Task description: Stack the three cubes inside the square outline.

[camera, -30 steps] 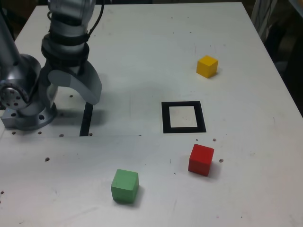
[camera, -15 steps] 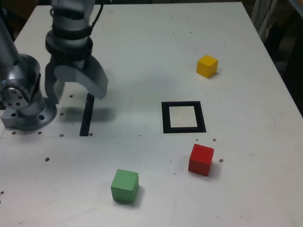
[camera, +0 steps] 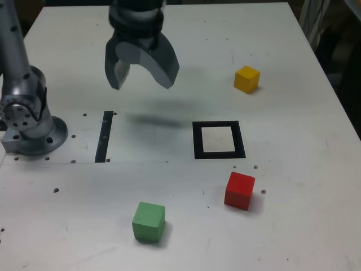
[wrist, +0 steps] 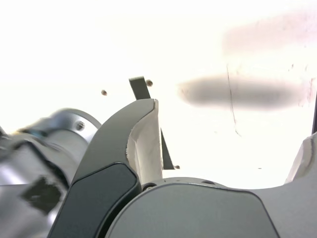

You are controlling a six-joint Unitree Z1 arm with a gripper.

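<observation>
Above a white table [camera: 293, 226], a robot gripper [camera: 142, 84] hangs in the air with its fingers spread wide and nothing between them; in the exterior view, the square outline [camera: 198, 141], a thick black border around a white centre, lies flat near the middle, holding no cube; the yellow cube [camera: 247, 79] sits beyond it, toward the upper right; the red cube [camera: 240, 191] is just below its lower right corner; the green cube [camera: 149, 222] rests farther down and to the left; the stack is not begun, and the step in hand appears to be reaching for a first cube, though which one is unclear; next, the gripper should line up over its choice, lower with fingers either side, then close squarely.
</observation>
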